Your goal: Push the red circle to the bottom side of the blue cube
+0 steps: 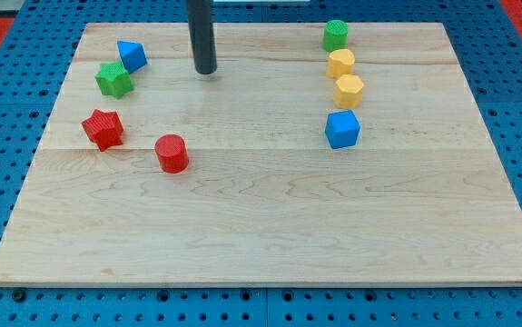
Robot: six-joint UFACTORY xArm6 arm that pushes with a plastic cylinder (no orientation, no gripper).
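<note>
Toward the upper middle of the frame my tip (pixel 205 70) rests on the wooden board (pixel 270 227), clear of every block; it is a bare rod with no pincer, so nothing opens, closes or grips. Your red circle (pixel 172 153) sits left of centre, well apart from the blue cube (pixel 342 129) at the right, which stands just below two yellow blocks (pixel 340 63) (pixel 349 89) and a green block (pixel 335 34). You should, I judge, bring the tip round to the circle's left and push it rightward and slightly downward, so it ends below the cube without knocking it. Keep clear of the red star (pixel 103 128), green star (pixel 113 80) and blue triangle (pixel 132 54) at upper left. No containers show anywhere, so nothing is held in one.
</note>
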